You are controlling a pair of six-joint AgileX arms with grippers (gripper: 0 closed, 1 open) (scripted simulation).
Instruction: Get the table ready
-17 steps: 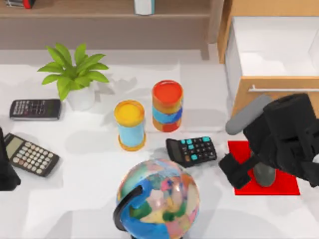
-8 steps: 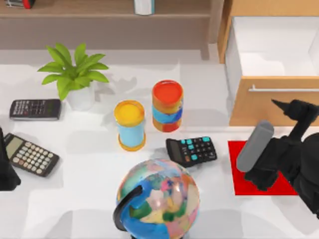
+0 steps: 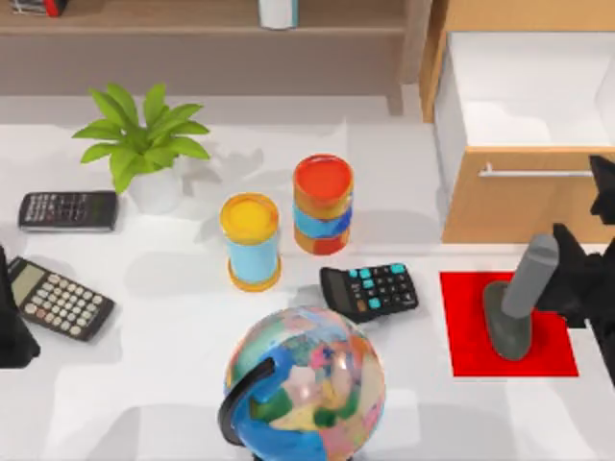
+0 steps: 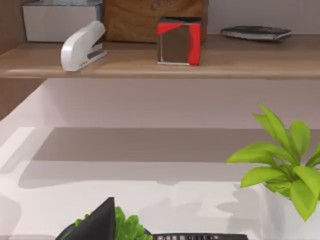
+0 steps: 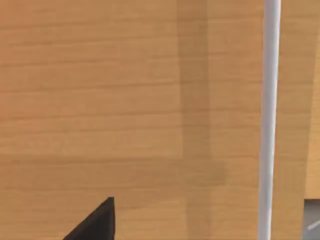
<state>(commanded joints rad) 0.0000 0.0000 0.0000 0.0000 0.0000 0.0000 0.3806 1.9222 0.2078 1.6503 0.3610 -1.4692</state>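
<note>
The white table carries a red mat at its right side. On the mat lies a grey rounded object, free of any grip. My right gripper is at the right edge of the top view, beyond the mat, close to the wooden drawer front and pointing at it. It is open and holds nothing. One of its fingertips appears against the wood, with the drawer's metal handle beside it. My left arm is parked at the table's left edge.
Mid-table stand a yellow-topped can, a red-topped can, a black calculator with teal keys and a globe. A potted plant and two calculators occupy the left. The cabinet drawer is open.
My right arm has drawn back from above the red mat toward the right edge and the drawer front. The grey object stays on the mat. The left arm has not moved.
</note>
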